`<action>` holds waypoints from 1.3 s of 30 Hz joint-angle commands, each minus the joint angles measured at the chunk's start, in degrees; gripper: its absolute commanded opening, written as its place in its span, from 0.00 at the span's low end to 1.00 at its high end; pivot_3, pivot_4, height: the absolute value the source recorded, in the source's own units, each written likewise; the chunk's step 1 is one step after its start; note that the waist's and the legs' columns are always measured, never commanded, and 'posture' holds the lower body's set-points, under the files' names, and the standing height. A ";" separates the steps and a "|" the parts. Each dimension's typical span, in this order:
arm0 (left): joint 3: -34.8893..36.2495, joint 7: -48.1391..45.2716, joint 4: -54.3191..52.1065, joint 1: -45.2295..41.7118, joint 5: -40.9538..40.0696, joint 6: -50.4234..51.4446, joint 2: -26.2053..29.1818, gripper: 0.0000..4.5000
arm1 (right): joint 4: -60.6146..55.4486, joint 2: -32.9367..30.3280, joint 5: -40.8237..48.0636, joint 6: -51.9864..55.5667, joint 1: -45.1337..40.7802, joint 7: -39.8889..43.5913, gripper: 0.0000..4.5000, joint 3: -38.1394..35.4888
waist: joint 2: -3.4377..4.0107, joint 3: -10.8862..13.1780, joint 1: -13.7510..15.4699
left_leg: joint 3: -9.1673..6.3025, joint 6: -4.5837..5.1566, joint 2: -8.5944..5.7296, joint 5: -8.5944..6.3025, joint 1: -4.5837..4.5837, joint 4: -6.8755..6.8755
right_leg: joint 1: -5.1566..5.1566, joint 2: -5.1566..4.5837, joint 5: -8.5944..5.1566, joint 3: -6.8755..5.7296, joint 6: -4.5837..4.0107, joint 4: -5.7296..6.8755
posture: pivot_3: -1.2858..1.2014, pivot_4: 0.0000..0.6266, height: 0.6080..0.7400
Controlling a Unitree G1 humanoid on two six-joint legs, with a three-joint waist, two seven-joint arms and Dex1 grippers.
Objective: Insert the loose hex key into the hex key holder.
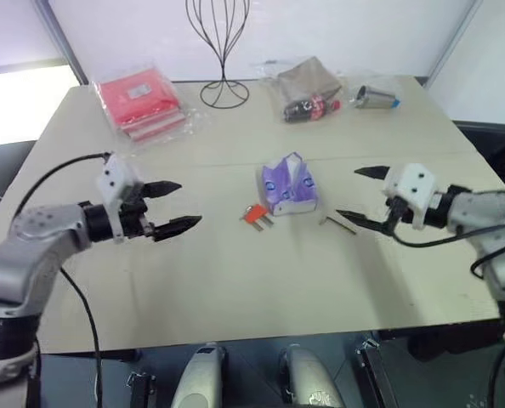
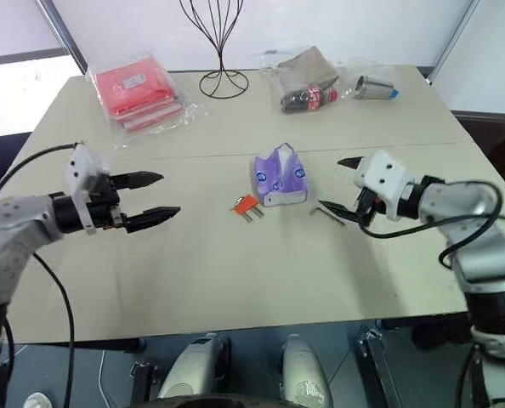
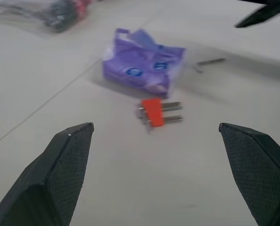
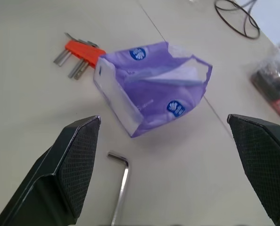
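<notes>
From the head views, the loose hex key (image 1: 338, 224) lies flat on the table (image 1: 235, 289), at 4 o'clock of the purple tissue pack (image 1: 290, 184); the hex key holder (image 1: 254, 213) sits at the pack's 8 o'clock. The right gripper (image 1: 360, 195) hovers just beside the key, fingers spread wide and empty, pointing inward and slightly down. The left gripper (image 1: 173, 206) hangs well apart, likewise wide open.

In the left wrist view, the holder (image 3: 154, 112) lies ahead between the fingers.

In the right wrist view, the key (image 4: 120, 181) rests below the gripper; a good pick likely means descending over its long shank and pinching across it.
</notes>
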 commanded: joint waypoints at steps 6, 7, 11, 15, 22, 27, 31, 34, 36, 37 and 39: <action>0.96 -0.72 0.19 -3.67 -2.39 2.17 -0.42 0.99 | -0.54 -1.72 -0.38 0.01 -7.51 3.89 1.00 1.14 | -0.05 0.08 0.00 | 0.01 0.03 0.01 -0.02 -0.01 0.00 | -0.02 -0.10 0.00 0.00 0.02 0.02 | 0.52 0.24 1.00; 1.18 -0.21 0.20 -4.01 -2.61 2.57 -0.79 0.99 | -0.54 -1.76 -0.48 0.02 -7.79 4.08 1.00 1.39 | -0.06 0.09 0.00 | 0.01 0.02 0.00 -0.01 -0.02 0.01 | -0.04 -0.11 0.00 0.00 0.02 0.02 | 0.52 0.24 1.00; 0.88 -0.07 0.15 -4.58 -1.98 2.28 -0.78 0.99 | 0.14 -1.61 -1.74 -1.05 -8.47 4.15 1.00 2.12 | -0.07 0.10 0.05 | 0.01 0.02 -0.01 -0.02 -0.03 0.02 | -0.03 -0.12 0.06 0.00 0.13 0.03 | 0.52 0.24 1.00; 0.98 0.46 -0.29 -4.24 -2.05 2.64 -0.64 0.99 | 0.47 -1.34 -2.08 -1.29 -8.85 4.32 1.00 2.39 | -0.07 0.10 0.03 | 0.02 0.02 -0.01 -0.01 -0.04 0.02 | -0.05 -0.12 0.07 0.00 0.15 0.02 | 0.52 0.24 1.00; 1.63 1.50 -1.78 -3.08 -2.69 3.59 -1.01 0.99 | 0.87 -0.82 -2.35 -1.85 -9.75 4.42 1.00 2.92 | -0.07 0.10 0.01 | 0.02 0.02 -0.01 -0.01 -0.04 0.02 | -0.06 -0.12 0.07 0.00 0.15 0.04 | 0.52 0.24 1.00; 1.68 2.45 -2.27 -2.31 -2.47 3.24 -1.54 0.99 | 1.58 -0.19 -2.84 -2.39 -10.32 4.16 1.00 3.52 | -0.07 0.10 0.03 | 0.02 0.02 -0.01 -0.01 -0.04 0.03 | -0.05 -0.12 0.07 0.00 0.15 0.04 | 0.52 0.24 1.00; 1.53 2.88 -2.09 -2.30 -2.43 2.96 -1.78 0.99 | 2.38 1.95 -3.40 -2.45 -10.93 3.74 1.00 4.73 | -0.07 0.10 0.01 | 0.02 0.02 0.00 -0.01 -0.04 0.03 | -0.05 -0.11 0.08 0.00 0.17 0.04 | 0.52 0.24 1.00; 1.16 3.12 -1.84 -2.26 -2.15 2.59 -2.13 0.99 | 4.55 5.15 -4.62 -3.50 -12.44 2.56 1.00 6.28 | -0.07 0.10 -0.09 | 0.02 0.02 0.00 -0.01 -0.04 0.03 | -0.06 -0.05 0.08 0.01 0.17 0.05 | 0.52 0.24 1.00; 0.66 3.28 -2.03 -2.09 -1.70 2.30 -2.41 0.99 | 7.69 8.06 -6.69 -5.40 -13.76 1.81 1.00 8.73 | -0.07 0.10 -0.18 | 0.02 0.02 0.00 -0.01 -0.04 0.04 | -0.07 0.00 0.09 0.01 0.18 0.08 | 0.52 0.24 1.00; 0.53 3.37 -2.11 -2.11 -1.58 2.23 -2.56 0.99 | 9.34 9.81 -7.27 -5.87 -14.30 1.53 1.00 9.78 | -0.07 0.10 -0.18 | 0.02 0.01 0.00 -0.01 -0.04 0.04 | -0.08 0.00 0.09 0.01 0.18 0.10 | 0.52 0.24 1.00; 0.56 3.78 -2.10 -2.21 -1.17 1.92 -2.77 0.99 | 12.89 12.31 -9.80 -8.49 -14.86 1.58 1.00 12.60 | -0.08 0.10 -0.16 | 0.02 0.01 0.01 -0.01 -0.04 0.05 | -0.08 0.03 0.09 0.01 0.19 0.11 | 0.52 0.24 1.00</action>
